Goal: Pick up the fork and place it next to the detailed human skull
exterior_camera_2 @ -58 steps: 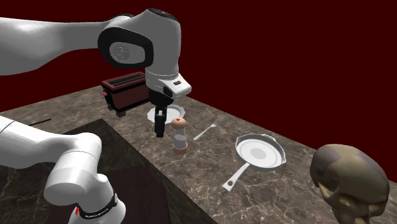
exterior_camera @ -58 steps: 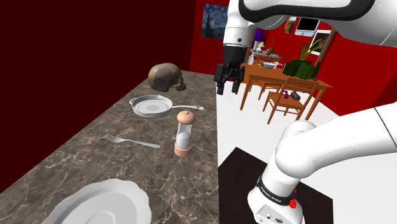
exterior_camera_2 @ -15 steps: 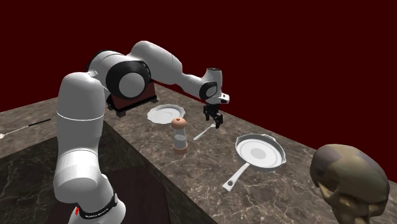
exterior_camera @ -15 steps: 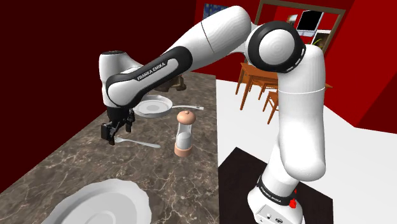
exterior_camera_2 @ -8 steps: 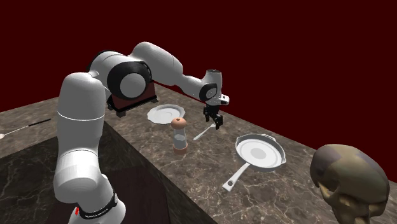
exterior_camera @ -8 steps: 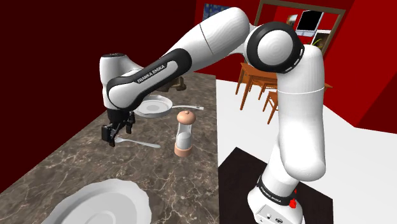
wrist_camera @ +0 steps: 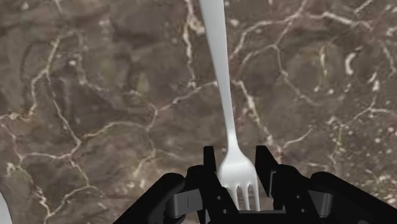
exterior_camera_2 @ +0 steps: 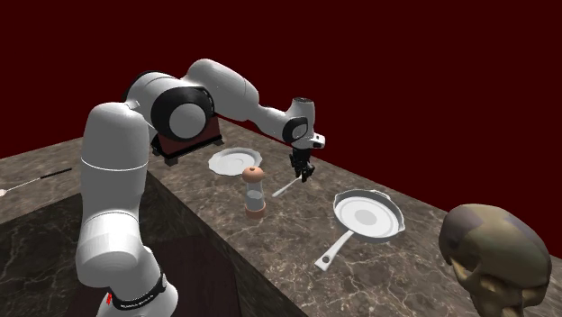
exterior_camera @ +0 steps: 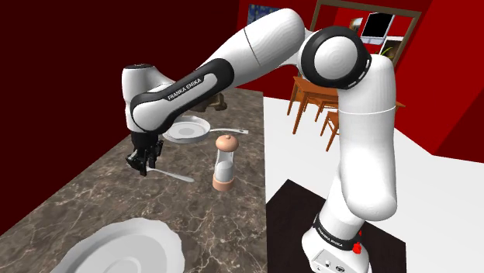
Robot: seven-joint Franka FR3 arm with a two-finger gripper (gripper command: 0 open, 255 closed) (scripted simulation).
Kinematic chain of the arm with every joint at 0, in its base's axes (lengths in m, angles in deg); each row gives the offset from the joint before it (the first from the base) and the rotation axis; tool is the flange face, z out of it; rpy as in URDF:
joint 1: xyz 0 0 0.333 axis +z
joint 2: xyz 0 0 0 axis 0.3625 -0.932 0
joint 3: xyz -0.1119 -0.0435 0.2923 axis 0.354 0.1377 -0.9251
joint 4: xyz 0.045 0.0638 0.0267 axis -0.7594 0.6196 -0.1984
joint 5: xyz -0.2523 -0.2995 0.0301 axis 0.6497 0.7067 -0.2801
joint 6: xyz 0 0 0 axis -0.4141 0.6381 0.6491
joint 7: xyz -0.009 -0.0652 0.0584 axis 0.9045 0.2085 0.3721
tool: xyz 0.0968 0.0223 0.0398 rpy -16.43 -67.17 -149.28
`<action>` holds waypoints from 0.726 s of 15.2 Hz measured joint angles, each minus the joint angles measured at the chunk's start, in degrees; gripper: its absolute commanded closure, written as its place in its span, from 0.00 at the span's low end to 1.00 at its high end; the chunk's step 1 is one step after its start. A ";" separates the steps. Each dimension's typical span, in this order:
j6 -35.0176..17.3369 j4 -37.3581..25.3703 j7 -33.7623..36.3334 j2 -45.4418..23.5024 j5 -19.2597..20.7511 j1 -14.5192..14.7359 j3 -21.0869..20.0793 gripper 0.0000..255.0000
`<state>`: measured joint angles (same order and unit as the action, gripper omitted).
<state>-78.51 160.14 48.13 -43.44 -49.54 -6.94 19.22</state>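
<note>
Down on the brown, pale-veined marble counter [exterior_camera: 77, 194] the slim silver fork [exterior_camera: 175, 176] lies flat, and the all-black gripper [exterior_camera: 142, 163] is right on top of its tined end; the white arm [exterior_camera: 256, 46] arches over from the stand and bends steeply down to it. Looking along the hand, the gripper [wrist_camera: 236, 162] has its two fingers drawn in snug against both edges of the fork's [wrist_camera: 222, 83] head, clamped on it, tines pointing back toward the hand and the long handle running straight away over the counter [wrist_camera: 95, 95]; the fork is not lifted, its handle resting on the stone.

Across in the second exterior view, the gripper [exterior_camera_2: 303, 172] points down at the far end of the fork [exterior_camera_2: 285, 188]; a clear grinder with a tan wooden cap [exterior_camera_2: 255, 192] stands upright near the handle, apart from it; a round white plate [exterior_camera_2: 236, 161] sits beyond, behind the arm. Next along comes the silver frying pan with its long handle [exterior_camera_2: 367, 216], and past that, at the lower right corner, the mottled brown human skull [exterior_camera_2: 495, 252], well apart from the fork, with the frying pan between the two. From the shoulder view the grinder [exterior_camera: 224, 163] stands just beyond the handle tip, the frying pan [exterior_camera: 186, 130] lies behind the gripper, and the same large white plate [exterior_camera: 124, 248] sits near the bottom edge.
</note>
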 measured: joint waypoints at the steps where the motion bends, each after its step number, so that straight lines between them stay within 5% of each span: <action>1: 0.00 0.01 -0.02 0.00 -0.01 0.00 -0.01 1.00; 11: 4.44 -1.89 -0.61 2.41 -0.85 -0.22 -0.41 1.00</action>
<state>-74.06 158.24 47.52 -41.03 -50.38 -7.15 18.82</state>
